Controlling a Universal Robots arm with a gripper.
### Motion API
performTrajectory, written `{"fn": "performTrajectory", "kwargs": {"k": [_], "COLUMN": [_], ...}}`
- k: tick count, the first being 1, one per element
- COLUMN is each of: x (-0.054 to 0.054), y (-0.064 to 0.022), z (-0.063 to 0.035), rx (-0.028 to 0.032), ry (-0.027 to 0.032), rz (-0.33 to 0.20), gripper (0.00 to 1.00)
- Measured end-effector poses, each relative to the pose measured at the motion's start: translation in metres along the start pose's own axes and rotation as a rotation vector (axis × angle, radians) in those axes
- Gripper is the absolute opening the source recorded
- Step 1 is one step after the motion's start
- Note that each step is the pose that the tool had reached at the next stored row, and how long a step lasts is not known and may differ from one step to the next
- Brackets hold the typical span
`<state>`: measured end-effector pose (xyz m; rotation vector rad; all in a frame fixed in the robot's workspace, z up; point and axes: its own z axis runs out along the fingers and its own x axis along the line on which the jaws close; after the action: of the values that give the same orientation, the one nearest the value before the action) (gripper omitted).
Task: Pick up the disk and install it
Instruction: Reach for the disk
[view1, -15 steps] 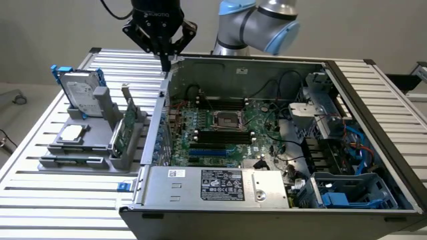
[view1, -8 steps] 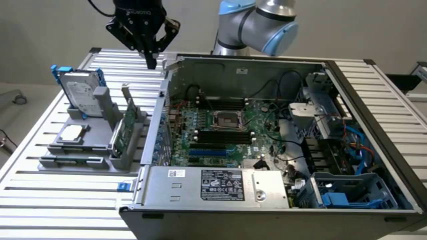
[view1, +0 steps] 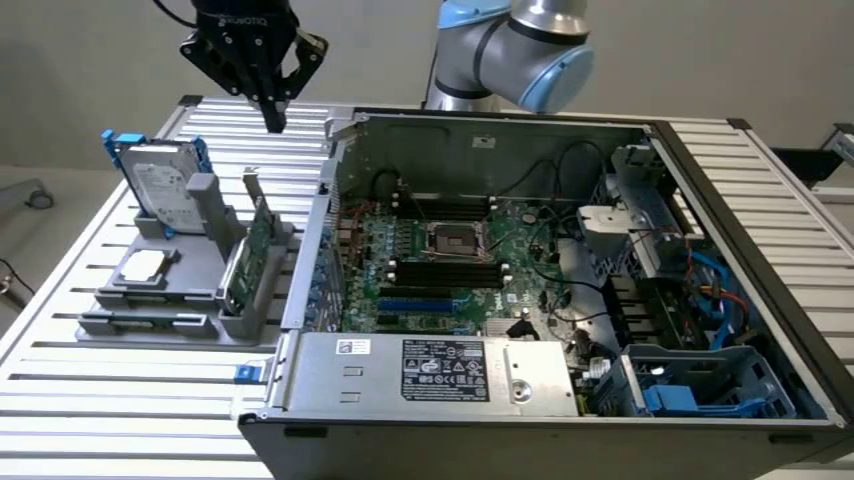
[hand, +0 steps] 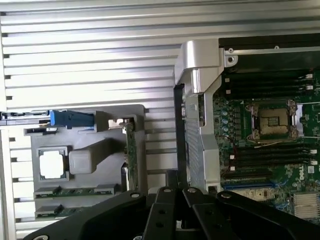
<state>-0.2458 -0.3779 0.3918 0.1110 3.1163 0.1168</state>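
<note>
Above the far side of the slatted table (view1: 107, 400) we find the gripper (view1: 275, 122) hanging in the air, fingers pressed together, pinching nothing. It hovers near the far corner of the open computer case (view1: 534, 445).

We note the disk (view1: 158, 185) standing upright at the far end of a grey holder (view1: 140, 322), with a blue frame around it, apart from the gripper. A green card (view1: 248, 262) stands on edge in the same holder, on the side toward the case. A small square chip (view1: 144, 266) lies flat, nearer the camera than the disk. The case's circuit board (view1: 454, 250) is exposed, to the exterior view's right of the holder.
</note>
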Motion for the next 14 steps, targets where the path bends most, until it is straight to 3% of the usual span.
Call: {"fn": "performTrajectory", "kwargs": {"k": [8,14], "x": [0.027,0.053], "y": [0.0048,0.0102], "z": [0.0006,0.0036], "rx": [-0.0163,-0.0208], "ry": [0.0030,0.0031], "rz": [0.000,0.001], "gripper": [0.11,0.11]}}
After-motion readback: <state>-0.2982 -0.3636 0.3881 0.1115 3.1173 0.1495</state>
